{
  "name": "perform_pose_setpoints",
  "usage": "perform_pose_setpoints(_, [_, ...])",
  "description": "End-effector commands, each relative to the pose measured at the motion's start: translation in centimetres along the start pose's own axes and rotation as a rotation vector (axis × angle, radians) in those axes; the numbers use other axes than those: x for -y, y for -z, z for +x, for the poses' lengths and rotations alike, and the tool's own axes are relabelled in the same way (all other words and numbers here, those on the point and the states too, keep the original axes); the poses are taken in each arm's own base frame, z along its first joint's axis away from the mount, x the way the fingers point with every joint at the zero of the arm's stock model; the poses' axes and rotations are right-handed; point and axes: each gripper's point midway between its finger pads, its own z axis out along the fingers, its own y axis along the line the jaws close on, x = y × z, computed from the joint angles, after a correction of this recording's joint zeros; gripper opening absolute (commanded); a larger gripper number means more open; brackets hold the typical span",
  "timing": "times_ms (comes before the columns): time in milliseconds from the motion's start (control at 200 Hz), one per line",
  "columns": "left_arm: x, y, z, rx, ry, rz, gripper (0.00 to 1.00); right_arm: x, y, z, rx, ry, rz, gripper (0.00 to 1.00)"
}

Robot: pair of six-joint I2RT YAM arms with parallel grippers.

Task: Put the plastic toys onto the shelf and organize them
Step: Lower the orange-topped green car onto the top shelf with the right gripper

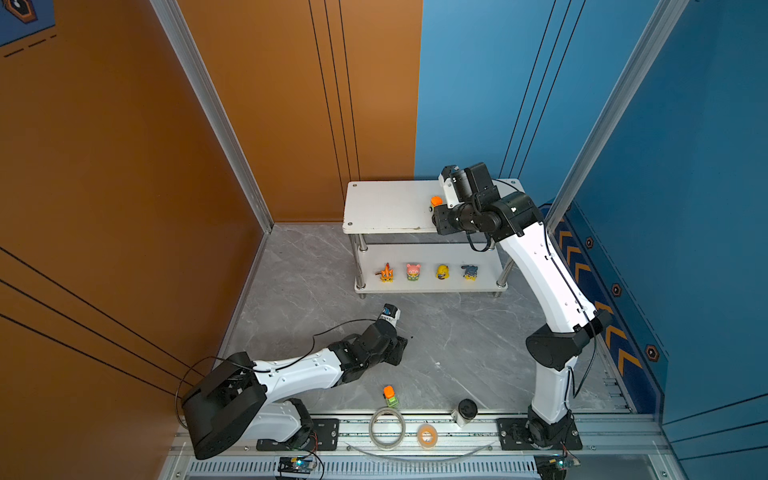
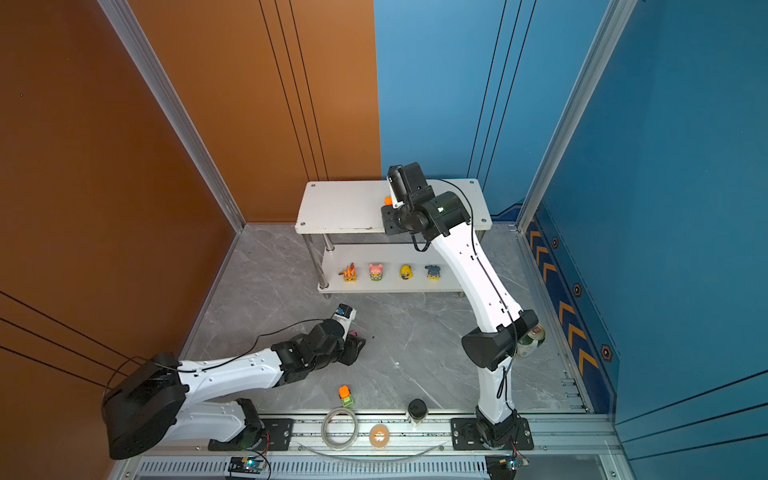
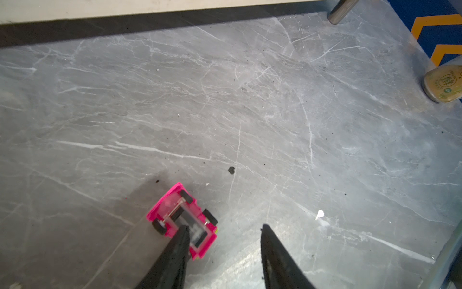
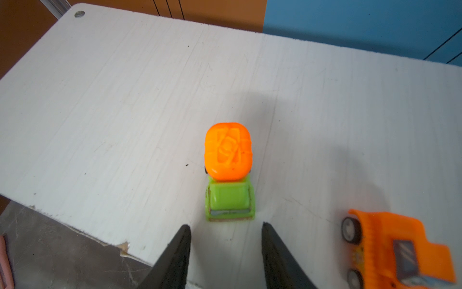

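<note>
the shelf stands at the back of the grey marble counter, white boards on chrome posts. the right end effector hovers over the top board with its jaws apart and nothing between them. a lime and orange car sits upright on that board just ahead of the fingertips, and an orange truck is parked beside it, near but not touching. the left end effector is low over the counter in front of the shelf, jaws spread too, gripping nothing. a pink car lies wheels-up on the counter with one finger over its edge, can't tell if it actually touches. in both top views the lower board has a neat row near its front edge: orange figurine, pink figurine, yellow figurine, blue-grey figurine, all standing and spaced apart. another lime and orange car is on the counter by the front rail.
</note>
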Motion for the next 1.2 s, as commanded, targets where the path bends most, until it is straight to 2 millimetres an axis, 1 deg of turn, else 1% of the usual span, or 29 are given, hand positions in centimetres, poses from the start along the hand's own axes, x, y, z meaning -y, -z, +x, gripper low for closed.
perform_pose_setpoints(0, [-0.2, 0.1, -0.6, 0.014, 0.013, -0.007, 0.48, 0.2, -1.2, 0.3, -0.017, -0.015, 0.008, 0.49])
perform_pose_setpoints(170, [-0.3, 0.2, -0.6, 0.013, 0.011, -0.014, 0.48, 0.1, -2.7, 0.3, -0.011, -0.030, 0.013, 0.49])
perform_pose_setpoints(325, [-0.5, 0.3, -0.6, 0.013, 0.008, -0.020, 0.48, 0.2, -3.4, 0.1, 0.016, -0.047, 0.026, 0.48])
perform_pose_setpoints(486, [-0.5, 0.3, -0.8, 0.015, 0.011, -0.021, 0.48, 0.2, -3.9, 0.1, 0.035, -0.064, 0.036, 0.40])
perform_pose_setpoints(556, [-0.5, 0.3, -0.8, 0.016, 0.012, -0.020, 0.48, 0.2, -3.8, 0.1, 0.042, -0.066, 0.051, 0.39])
perform_pose_setpoints(771, [-0.4, 0.1, -0.8, 0.013, 0.013, -0.013, 0.48, 0.4, -3.1, 0.5, 0.063, -0.052, 0.123, 0.29])
perform_pose_setpoints(1041, [-0.4, 0.4, -0.6, 0.017, 0.017, -0.005, 0.48, 0.1, -1.6, 0.4, 0.091, -0.052, 0.153, 0.28])
perform_pose_setpoints(1191, [-0.6, 0.6, -0.7, 0.026, 0.019, -0.009, 0.48, 0.3, -1.5, 0.4, 0.094, -0.054, 0.166, 0.28])
